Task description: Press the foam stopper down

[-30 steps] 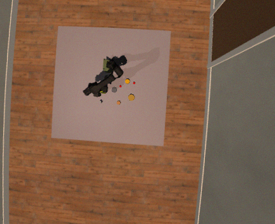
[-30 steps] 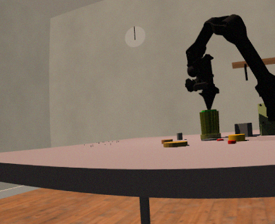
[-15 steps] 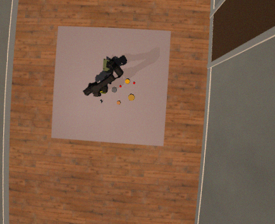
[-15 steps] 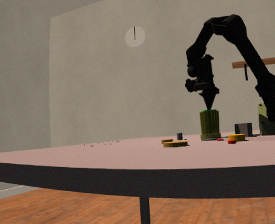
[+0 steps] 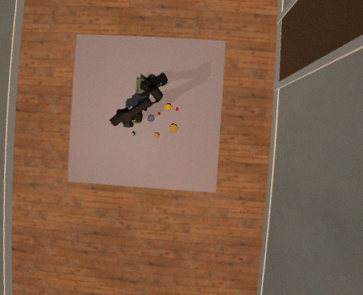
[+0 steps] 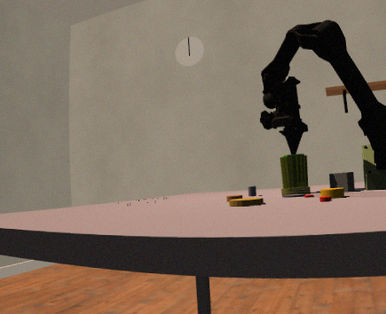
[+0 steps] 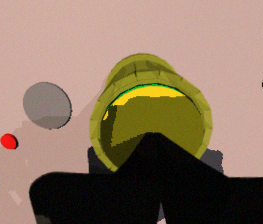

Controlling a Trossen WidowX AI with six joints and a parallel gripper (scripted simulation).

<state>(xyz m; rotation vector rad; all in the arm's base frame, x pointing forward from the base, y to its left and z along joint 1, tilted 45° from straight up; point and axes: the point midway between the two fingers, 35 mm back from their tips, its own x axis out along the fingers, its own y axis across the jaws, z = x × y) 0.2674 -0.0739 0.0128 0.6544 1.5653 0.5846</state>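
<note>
The olive-green ribbed jar (image 6: 295,176) (image 7: 206,117) stands upright on the table. The yellow foam stopper (image 7: 152,94) fills its mouth, largely in shadow, with a thin green line between it and the far rim in the wrist view. My gripper (image 6: 294,153) (image 7: 152,139) is shut with nothing held. It points down over the jar's mouth, its fingertips at about rim height in the exterior view. The near part of the stopper is hidden behind the fingers. Whether the tips touch the foam, and its exact height against the rim, I cannot tell.
A grey disc (image 5: 151,117) (image 7: 47,105) lies near the jar. Around are red pieces (image 5: 158,113) (image 6: 325,199) (image 7: 8,141), yellow discs (image 5: 173,128) (image 6: 246,202) and an orange disc (image 5: 156,135). A grey box (image 6: 342,181) stands between jar and arm base.
</note>
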